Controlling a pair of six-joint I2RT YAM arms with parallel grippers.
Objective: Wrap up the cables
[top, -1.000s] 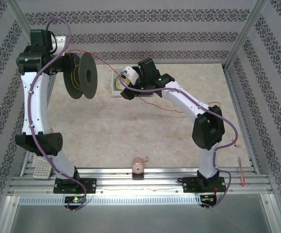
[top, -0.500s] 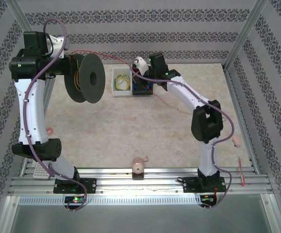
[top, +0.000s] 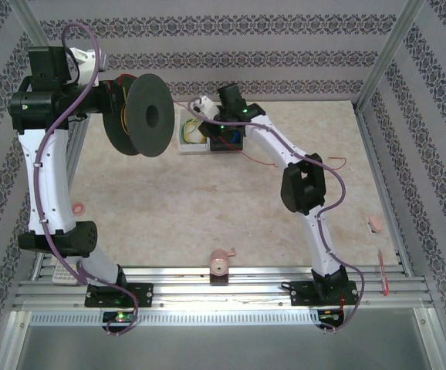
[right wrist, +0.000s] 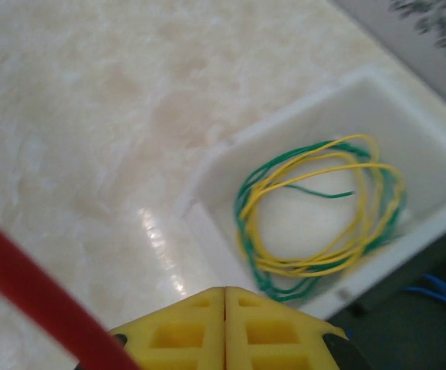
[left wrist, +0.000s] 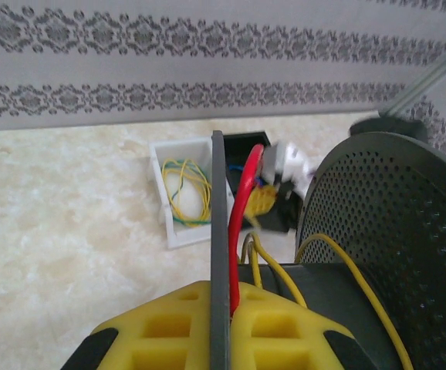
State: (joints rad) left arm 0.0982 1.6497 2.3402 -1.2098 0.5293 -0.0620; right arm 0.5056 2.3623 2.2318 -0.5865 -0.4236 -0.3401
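Left wrist view: the cables (left wrist: pixel 242 208), a thin red wire, are seen rising just beside the grey flange of the spool (left wrist: pixel 377 231) and passing down next to the pads of the left tool (left wrist: pixel 220 308), which is clenched on that flange. From above, the same red wire is drawn from the spool across to the right tool (right wrist: pixel 224 308), and further slack lies loose on the surface (right wrist: pixel 76 116) beside the right arm (top: pixel 300 185). The right tool's pads are pressed flush together with nothing visible between them. The red wire crosses, blurred, just beside them, and whether it is caught lower down cannot be told.

Several failures are judged possible. If the wire is not actually pinched by the right tool, tension would be lost and any turns laid on the core could spring loose. Because the wire is routed so near the flange edge and the left pads, it could be trapped or chafed there, or dropped outside the flange. The core is already wound with yellow wire (left wrist: pixel 346 270), so the red turns could be crossed with it. The slack on the surface could be snagged by the right arm. The yellow-green coil (right wrist: pixel 315 262) in the white tray (right wrist: pixel 431 154) just below the right tool could be hooked and dragged out.
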